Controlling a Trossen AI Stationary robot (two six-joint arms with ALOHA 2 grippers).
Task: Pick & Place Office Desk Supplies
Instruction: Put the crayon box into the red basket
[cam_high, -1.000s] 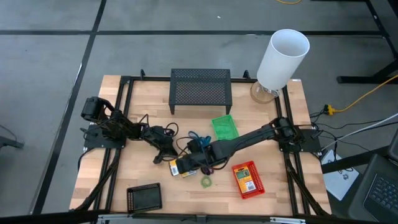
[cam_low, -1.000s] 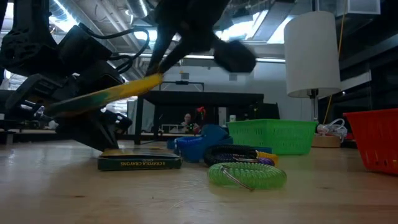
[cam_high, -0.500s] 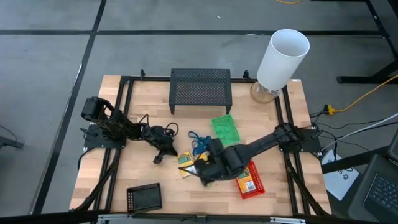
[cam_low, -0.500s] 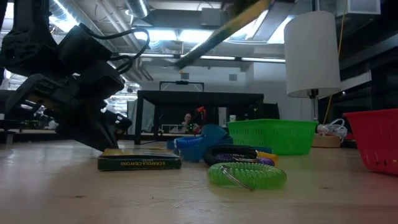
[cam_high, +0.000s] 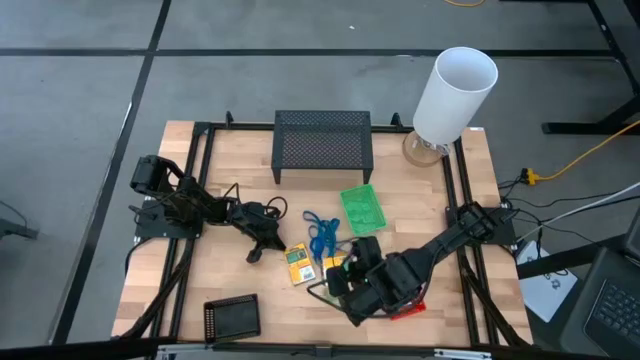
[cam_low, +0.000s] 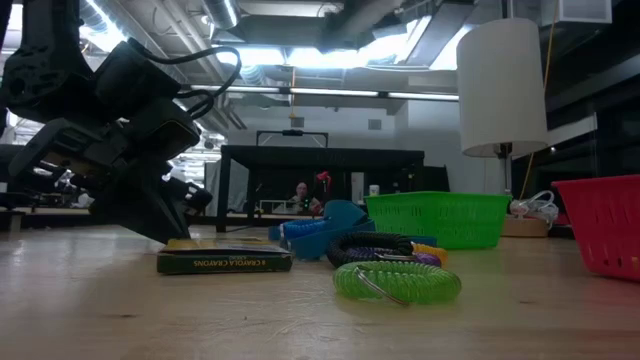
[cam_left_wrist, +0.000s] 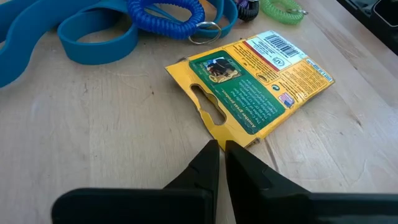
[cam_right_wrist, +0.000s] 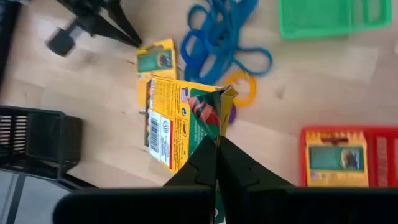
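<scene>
My right gripper (cam_right_wrist: 216, 148) hangs raised over the table's near middle (cam_high: 347, 281), shut on a yellow-and-green flat pack (cam_right_wrist: 180, 121). A second pack (cam_high: 298, 265) lies flat on the table. My left gripper (cam_left_wrist: 218, 151) is shut and low at that pack's slotted end (cam_left_wrist: 208, 112); it also shows in the low view (cam_low: 150, 205). Blue band loops (cam_high: 320, 232) and small rings (cam_right_wrist: 239, 87) lie beside it. A green coil ring (cam_low: 397, 281) lies nearer. The red basket (cam_right_wrist: 373, 158) has one pack in it. My right gripper pinches the lifted pack between its two fingers at one edge (cam_right_wrist: 208, 138). The pack is clear of the table and sticks out ahead of the fingers, barcode face showing. My left gripper's shut tips stand at the lying pack's slotted edge (cam_left_wrist: 219, 134); whether they touch it I cannot tell.
The green basket (cam_high: 361, 207) sits just beyond the loops, and the black basket (cam_high: 232, 318) at the near left. The black mesh stand (cam_high: 323, 143) and the white cylinder (cam_high: 455, 92) are at the far edge. My right arm covers most of the red basket (cam_high: 408, 305).
My right gripper has risen with its pack and moved toward the near right, toward the red basket. The pack has gone from just above the lying pack to well clear of the table, out of the low view.
</scene>
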